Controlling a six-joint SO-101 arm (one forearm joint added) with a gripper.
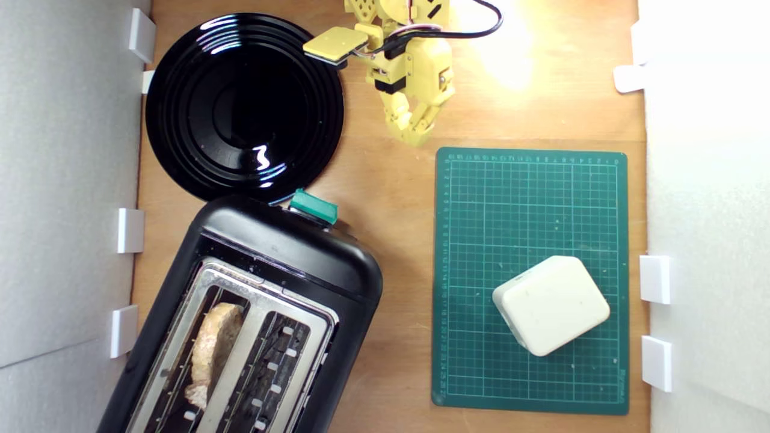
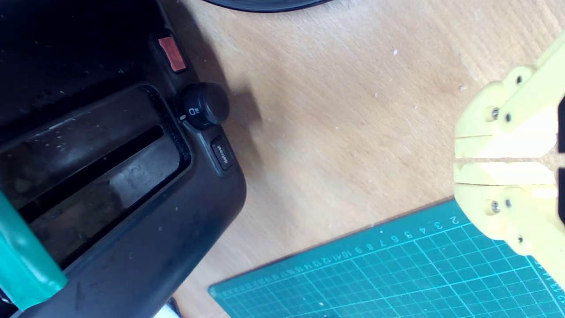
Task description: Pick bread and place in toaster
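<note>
The bread [image 1: 212, 352], a pale slice with a tan crust, stands in the slot of the black toaster [image 1: 289, 252] nearer the exterior view's left. The toaster's silver top plate and teal-green lever knob [image 1: 313, 206] show clearly. My yellow gripper [image 1: 415, 135] hangs far from it, above bare wood near the green mat's top edge. Its fingers [image 2: 490, 152] are pressed together with nothing between them. The wrist view shows the toaster's front panel [image 2: 132, 198] with a black dial [image 2: 205, 106] and the lever knob [image 2: 22, 260].
A round glossy black plate [image 1: 243, 105] lies beside the toaster, at the exterior view's upper left. A green cutting mat [image 1: 529, 198] on the right carries a cream rounded-square block [image 1: 550, 304]. White walls with small white clips border the wooden table [image 1: 391, 240].
</note>
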